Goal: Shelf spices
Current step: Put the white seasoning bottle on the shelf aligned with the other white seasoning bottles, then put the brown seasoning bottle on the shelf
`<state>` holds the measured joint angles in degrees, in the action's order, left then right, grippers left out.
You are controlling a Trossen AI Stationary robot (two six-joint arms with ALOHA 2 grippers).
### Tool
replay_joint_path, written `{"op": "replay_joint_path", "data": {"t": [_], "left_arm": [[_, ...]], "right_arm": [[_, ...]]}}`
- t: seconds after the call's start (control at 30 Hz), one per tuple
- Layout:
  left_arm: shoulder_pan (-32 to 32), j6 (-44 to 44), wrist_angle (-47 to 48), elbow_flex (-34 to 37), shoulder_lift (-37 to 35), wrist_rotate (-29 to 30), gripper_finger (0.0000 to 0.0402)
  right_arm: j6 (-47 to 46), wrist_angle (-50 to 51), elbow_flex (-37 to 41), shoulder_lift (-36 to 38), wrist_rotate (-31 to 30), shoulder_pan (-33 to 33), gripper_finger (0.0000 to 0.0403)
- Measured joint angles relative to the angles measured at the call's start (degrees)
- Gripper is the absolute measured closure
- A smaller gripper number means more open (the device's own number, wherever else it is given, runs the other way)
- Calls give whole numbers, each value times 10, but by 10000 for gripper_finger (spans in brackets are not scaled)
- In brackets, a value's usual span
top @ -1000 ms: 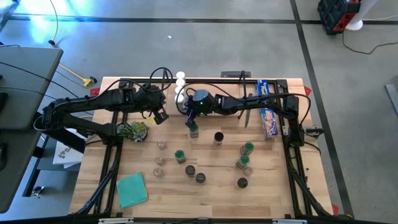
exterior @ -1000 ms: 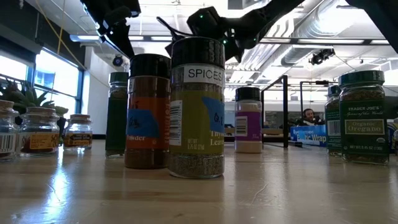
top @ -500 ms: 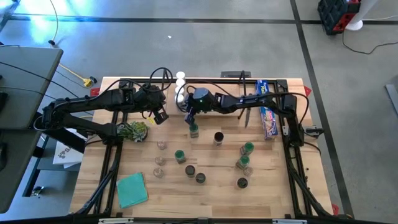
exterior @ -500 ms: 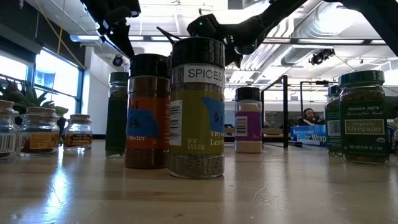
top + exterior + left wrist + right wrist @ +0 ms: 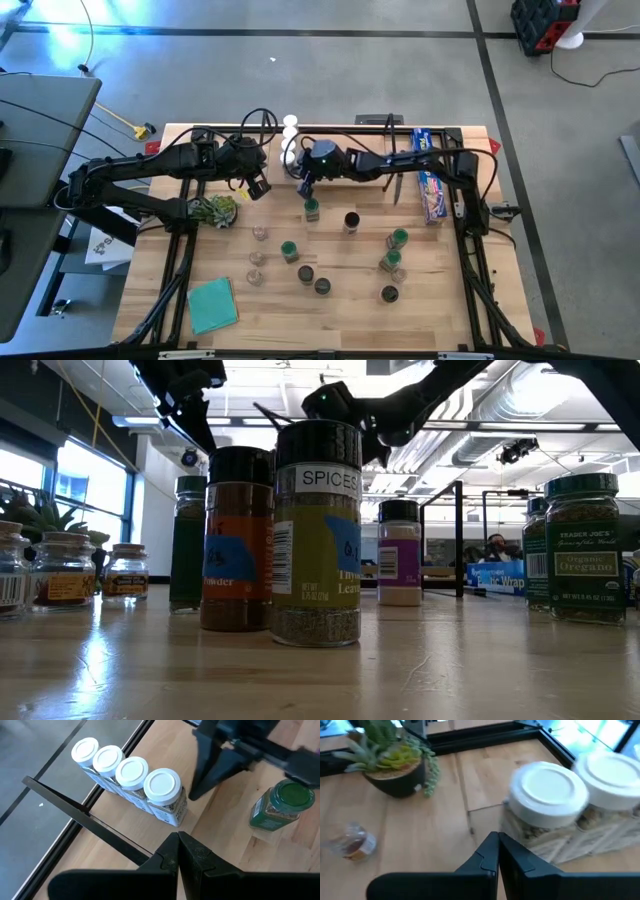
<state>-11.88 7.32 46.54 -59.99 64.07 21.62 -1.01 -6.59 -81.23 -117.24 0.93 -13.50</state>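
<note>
Several white-lidded spice jars [image 5: 150,790] stand upright in a row at the table's far side, by the shelf's black frame bar [image 5: 85,815]. More jars with green, black and tan lids [image 5: 320,260] stand scattered mid-table. One green-lidded jar [image 5: 312,208] stands just near of my right gripper [image 5: 303,186]. That gripper is shut and empty, hovering between the green-lidded jar and the white-lidded row [image 5: 547,790]. My left gripper [image 5: 258,188] is shut and empty, hovering left of the right one.
A potted succulent [image 5: 213,209] stands left of the jars. A teal cloth [image 5: 212,304] lies at the near left, and a long blue box [image 5: 430,185] lies at the far right. In the low view tall jars [image 5: 317,530] crowd the foreground.
My right gripper has drawn back a little from over the green-lidded jar toward the far edge. The jar stays standing where it was. My left arm has kept still.
</note>
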Motion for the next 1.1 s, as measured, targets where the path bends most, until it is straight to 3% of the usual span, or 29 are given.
{"op": "replay_joint_path", "data": {"t": [0.3, 0.5, 0.77, 0.97, 1.1], "left_arm": [[11, -29, 4, 0, 0, 1, 401], [94, -29, 1, 36, -17, 11, 401], [254, 154, -8, 115, -56, 47, 401], [398, 324, -52, 184, -68, 101, 401], [453, 429, -65, 214, -61, 92, 401]], "right_arm": [[61, 61, 0, 82, -14, 25, 399], [91, 141, 0, 154, -42, 63, 399], [114, 226, 0, 165, -56, 152, 399], [84, 366, 0, 181, -163, 223, 399], [44, 404, 0, 188, -212, 253, 399]]}}
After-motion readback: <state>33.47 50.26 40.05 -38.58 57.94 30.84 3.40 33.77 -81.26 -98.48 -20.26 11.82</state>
